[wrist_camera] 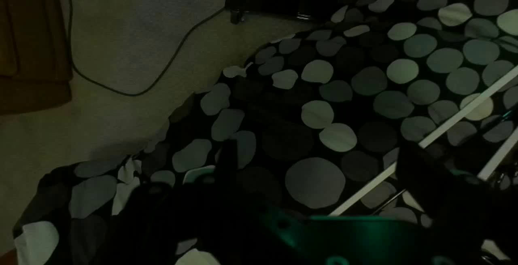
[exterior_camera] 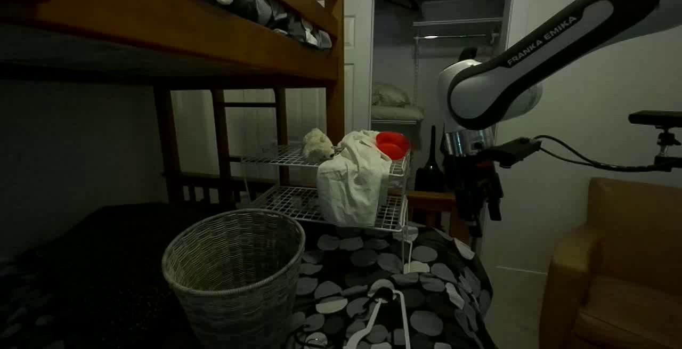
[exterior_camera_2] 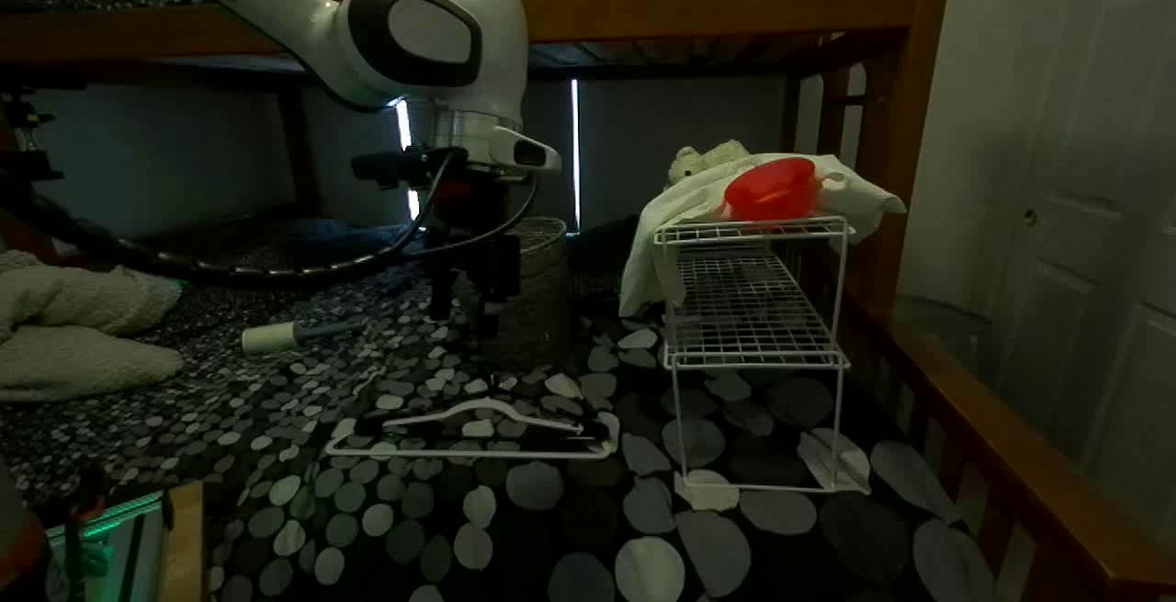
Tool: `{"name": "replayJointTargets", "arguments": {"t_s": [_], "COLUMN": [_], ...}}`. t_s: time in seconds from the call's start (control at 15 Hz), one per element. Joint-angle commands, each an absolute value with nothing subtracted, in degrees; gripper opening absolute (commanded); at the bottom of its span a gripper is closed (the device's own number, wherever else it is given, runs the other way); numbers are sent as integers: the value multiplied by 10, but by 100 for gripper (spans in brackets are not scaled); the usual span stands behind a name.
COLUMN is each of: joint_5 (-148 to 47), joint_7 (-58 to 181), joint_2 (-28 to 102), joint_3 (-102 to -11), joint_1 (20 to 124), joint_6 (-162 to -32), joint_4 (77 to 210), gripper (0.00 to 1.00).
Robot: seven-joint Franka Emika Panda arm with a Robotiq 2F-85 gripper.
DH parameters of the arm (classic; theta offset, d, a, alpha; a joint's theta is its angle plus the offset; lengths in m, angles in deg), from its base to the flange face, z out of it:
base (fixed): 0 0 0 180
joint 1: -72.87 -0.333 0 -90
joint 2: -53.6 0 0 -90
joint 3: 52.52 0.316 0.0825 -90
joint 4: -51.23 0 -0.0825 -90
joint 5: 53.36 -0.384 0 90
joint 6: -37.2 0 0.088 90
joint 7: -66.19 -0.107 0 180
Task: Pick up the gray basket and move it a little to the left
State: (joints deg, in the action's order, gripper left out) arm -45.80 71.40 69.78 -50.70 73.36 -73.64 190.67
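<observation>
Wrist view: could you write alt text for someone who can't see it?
An open, empty claw hovers above a polka-dot bedspread, partly hiding a white hanger. Carpet and a cable show at upper left; the gray basket is out of frame.

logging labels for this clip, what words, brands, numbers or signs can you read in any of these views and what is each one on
"FRANKA EMIKA", on the robot arm, in an exterior view.
Nothing else can be read: no lettering shows on the basket or the rack.
The gripper is too dark to tell whether it has any markings.
</observation>
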Motion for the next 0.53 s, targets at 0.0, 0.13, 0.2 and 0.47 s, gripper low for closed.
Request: {"name": "replayJointTargets", "arguments": {"t_s": [0.0,0.13,0.2,0.47], "joint_5": [-457,-457,-457,-489], "joint_7": [713,713,713,665], "joint_2": [697,697,696,676], "joint_3": [-512,-512,-512,-503], "joint_1": [728,728,728,721], "joint_6": [-736,-736,-736,-770], "joint_4": [1906,1906,1906,1886], "gripper": [100,100,100,100]}}
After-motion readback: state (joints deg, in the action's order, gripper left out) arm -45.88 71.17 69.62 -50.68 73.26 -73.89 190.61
